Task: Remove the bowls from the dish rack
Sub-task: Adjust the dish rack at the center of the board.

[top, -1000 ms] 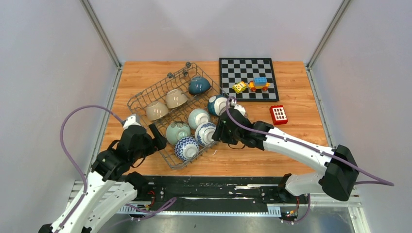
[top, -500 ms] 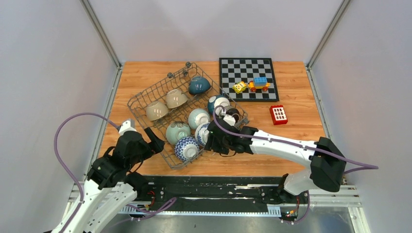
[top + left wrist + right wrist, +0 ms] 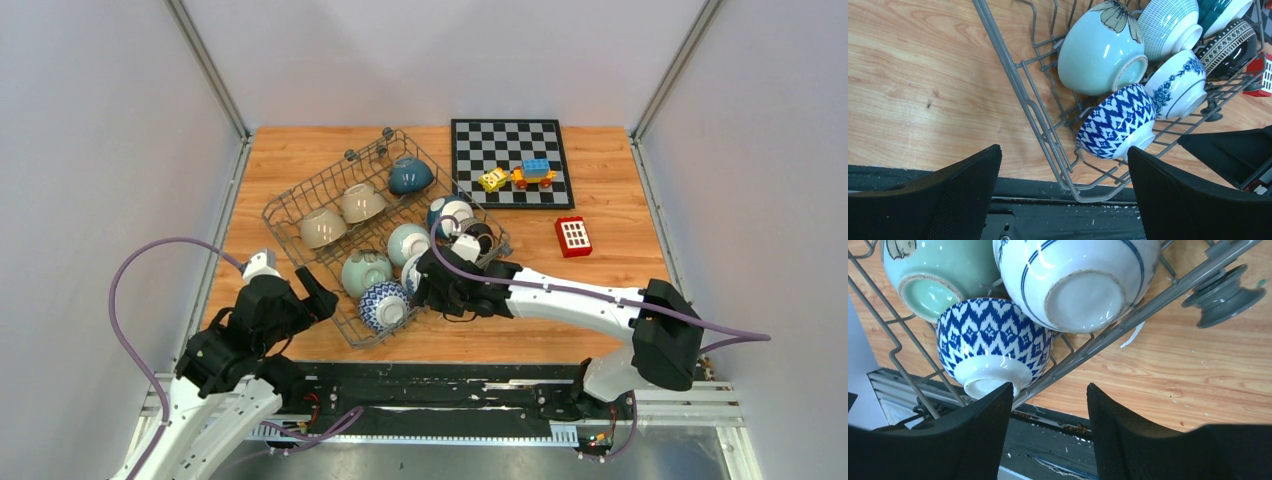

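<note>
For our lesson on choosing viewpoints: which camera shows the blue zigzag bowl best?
Left wrist: the zigzag bowl lies whole on its side in the rack, pattern and foot clear. Right wrist shows it close up, mostly from the foot end. The top view shows it small.

No text, label, brand or number can be read anywhere.

There are nine bowls (image 3: pixel 365 272) in one dish rack (image 3: pixel 300 195), one chessboard (image 3: pixel 505 150), three small toy blocks (image 3: pixel 573 236), two on the board and one on the surface (image 3: pixel 620 260), and two robot arms (image 3: pixel 570 292).
</note>
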Tool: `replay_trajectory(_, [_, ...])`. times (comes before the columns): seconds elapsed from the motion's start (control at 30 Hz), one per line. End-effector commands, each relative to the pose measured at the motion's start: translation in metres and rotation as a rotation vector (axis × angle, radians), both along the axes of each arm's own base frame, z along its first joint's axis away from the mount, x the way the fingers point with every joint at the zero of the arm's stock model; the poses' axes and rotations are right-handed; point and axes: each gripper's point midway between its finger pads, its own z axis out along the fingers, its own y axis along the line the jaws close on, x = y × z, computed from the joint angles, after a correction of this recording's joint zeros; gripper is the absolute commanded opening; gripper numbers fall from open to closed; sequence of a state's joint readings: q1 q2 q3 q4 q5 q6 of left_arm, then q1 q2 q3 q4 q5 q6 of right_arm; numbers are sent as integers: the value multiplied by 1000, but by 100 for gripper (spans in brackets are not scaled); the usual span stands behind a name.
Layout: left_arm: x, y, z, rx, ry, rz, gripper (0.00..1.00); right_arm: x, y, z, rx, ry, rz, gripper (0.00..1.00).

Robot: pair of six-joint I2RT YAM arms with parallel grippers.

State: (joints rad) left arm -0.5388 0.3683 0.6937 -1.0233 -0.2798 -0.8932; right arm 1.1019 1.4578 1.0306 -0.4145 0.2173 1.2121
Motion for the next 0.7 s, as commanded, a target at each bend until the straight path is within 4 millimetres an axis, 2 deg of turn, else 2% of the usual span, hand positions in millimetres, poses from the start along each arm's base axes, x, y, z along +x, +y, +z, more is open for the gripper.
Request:
replay_trajectory(0.0, [-2, 3, 0, 6, -10, 1, 98, 5, -1, 4, -6, -24, -63, 60])
replay_trajectory(0.43, [-2, -4, -4, -35, -13, -11, 98, 11, 9, -16, -21, 17, -120, 52])
replay_trajectory(0.67, [-1, -5, -5, -38, -14, -16, 98, 3, 1, -33, -55, 37, -112, 31])
